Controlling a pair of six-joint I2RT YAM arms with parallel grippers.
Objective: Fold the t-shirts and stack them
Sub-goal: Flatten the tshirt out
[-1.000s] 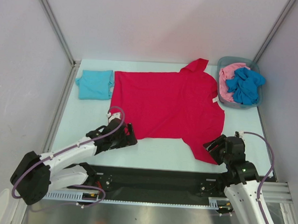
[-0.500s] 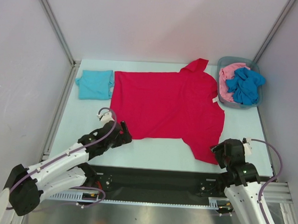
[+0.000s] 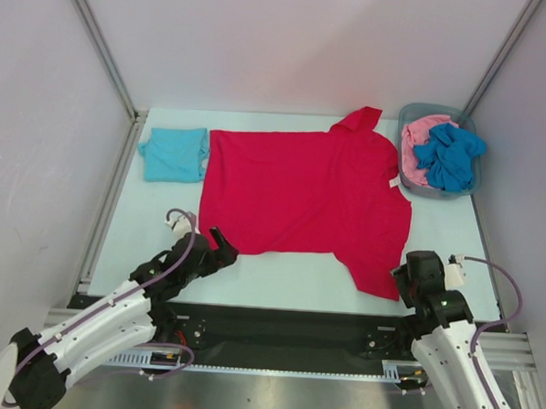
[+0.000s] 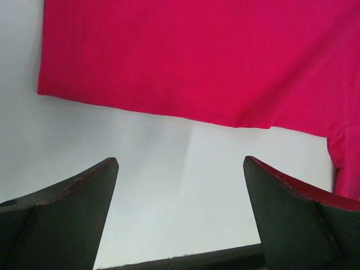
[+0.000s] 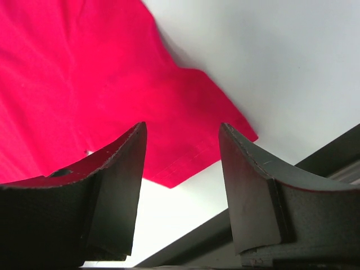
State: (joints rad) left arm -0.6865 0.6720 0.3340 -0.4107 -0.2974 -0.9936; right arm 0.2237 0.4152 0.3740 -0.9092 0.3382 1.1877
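Note:
A bright red t-shirt [image 3: 301,192] lies spread flat on the pale table, one sleeve at the far edge and one at the near right. Its hem shows in the left wrist view [image 4: 185,56] and its near sleeve in the right wrist view [image 5: 112,90]. A folded light teal t-shirt [image 3: 175,154] lies at the far left. Pink [image 3: 425,132] and deeper blue [image 3: 451,154] shirts are bunched in the grey bin. My left gripper [image 3: 221,249] is open and empty, just short of the red hem's near left corner. My right gripper [image 3: 408,278] is open and empty beside the near sleeve.
The grey plastic bin [image 3: 411,182] stands at the far right corner. A black rail [image 3: 276,328] runs along the table's near edge between the arm bases. Metal frame posts and white walls close in the left, right and back.
Both arms have moved slightly apart. The left gripper has moved left and off the red hem's corner; the right gripper has moved right, off the sleeve.

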